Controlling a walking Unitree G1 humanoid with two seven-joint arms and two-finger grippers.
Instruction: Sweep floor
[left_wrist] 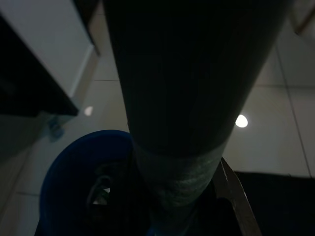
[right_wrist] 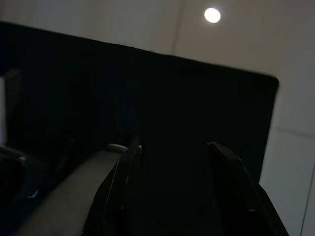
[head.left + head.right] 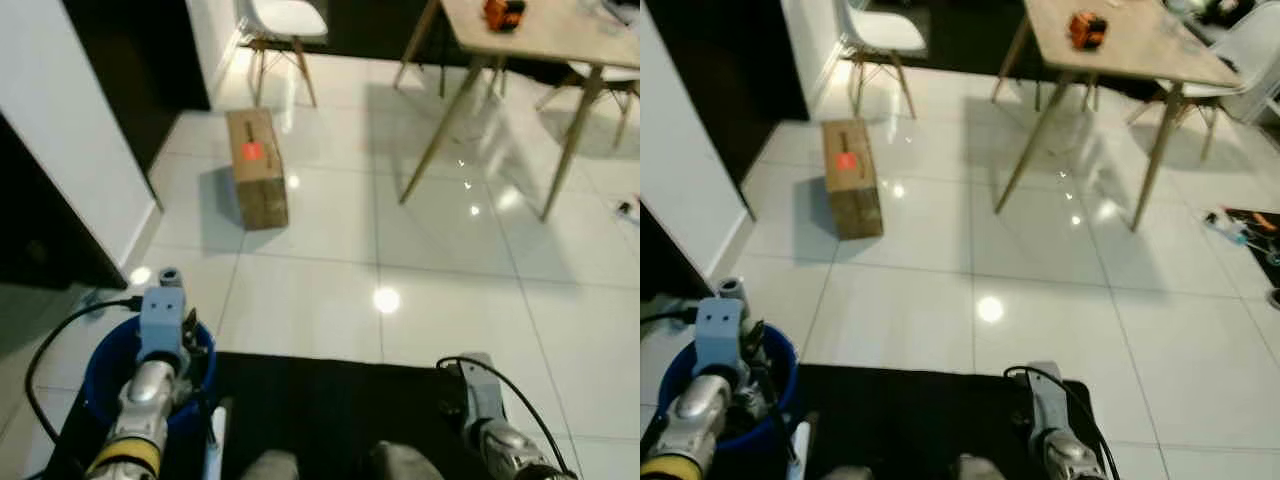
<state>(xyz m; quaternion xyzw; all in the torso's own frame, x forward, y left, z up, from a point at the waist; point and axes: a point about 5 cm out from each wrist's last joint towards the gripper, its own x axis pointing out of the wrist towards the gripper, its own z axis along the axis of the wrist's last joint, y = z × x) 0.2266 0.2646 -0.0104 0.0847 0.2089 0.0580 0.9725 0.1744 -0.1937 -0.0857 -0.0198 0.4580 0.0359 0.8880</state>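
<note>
White glossy floor tiles spread across the room, catching ceiling light spots. At the far right stands a wooden surface on slanted legs with an orange object on top, and a white chair sits at the back left. A cardboard box with a red label lies on the tiles between the chair and the robot. A white wall runs along the left.

Close to the robot, a black mat covers the floor. A blue bucket stands at the mat's left edge, partly on the tiles.

The left arm reaches down over the bucket. In the left wrist view a thick dark pole blocks most of the frame, running down beside the bucket; the left gripper is clenched on it.

The right arm hangs low over the mat's right side. The right gripper has its fingers spread apart with nothing between them, above the mat.
</note>
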